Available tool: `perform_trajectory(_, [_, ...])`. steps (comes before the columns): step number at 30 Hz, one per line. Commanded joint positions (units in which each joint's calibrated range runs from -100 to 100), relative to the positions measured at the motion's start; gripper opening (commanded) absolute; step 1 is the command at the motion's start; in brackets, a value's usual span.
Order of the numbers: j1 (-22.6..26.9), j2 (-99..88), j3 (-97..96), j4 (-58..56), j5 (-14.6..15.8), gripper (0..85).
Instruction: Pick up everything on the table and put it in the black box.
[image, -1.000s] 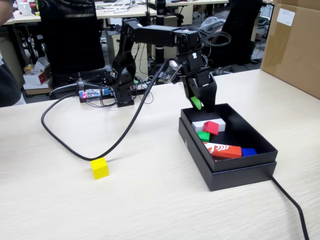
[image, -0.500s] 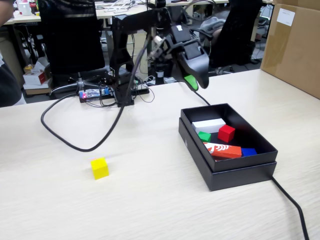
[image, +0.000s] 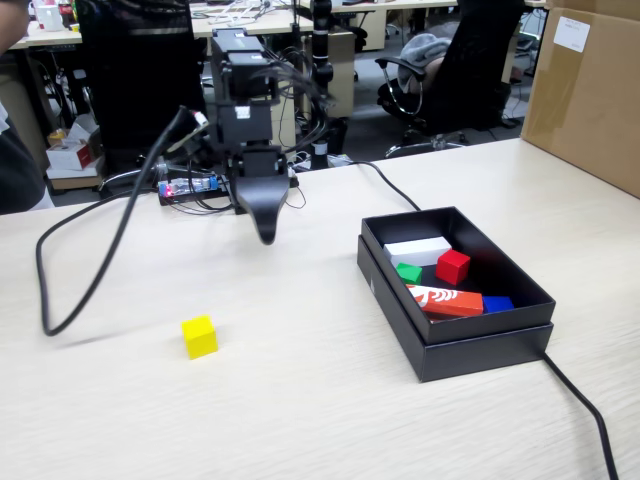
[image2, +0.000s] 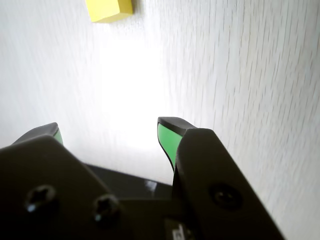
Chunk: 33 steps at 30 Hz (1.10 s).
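Wrist view showing what fixed view is hiding: gripper jaws standing wide apart, green pads facing bare table, nothing held, nothing touched. Fixed view giving only one dark tip of gripper, hanging above table. Yellow cube sitting alone on table, well apart from gripper, clear path between. Black box lying at right, holding white block, red cube, green piece, orange pack, blue piece. Black cable looping at left
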Motion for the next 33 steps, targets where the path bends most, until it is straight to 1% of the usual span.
perform_trajectory(1, [-1.90,-1.87,-1.67,8.13,-3.52,40.6])
perform_trajectory(6, [-4.69,2.04,-5.48,15.47,-6.15,40.4])
perform_trajectory(13, [-7.33,10.64,-3.67,19.27,-7.81,40.4])
perform_trajectory(19, [-8.60,19.82,0.23,20.91,-8.30,40.4])
perform_trajectory(33, [-9.23,28.31,5.76,21.00,-9.04,40.4])
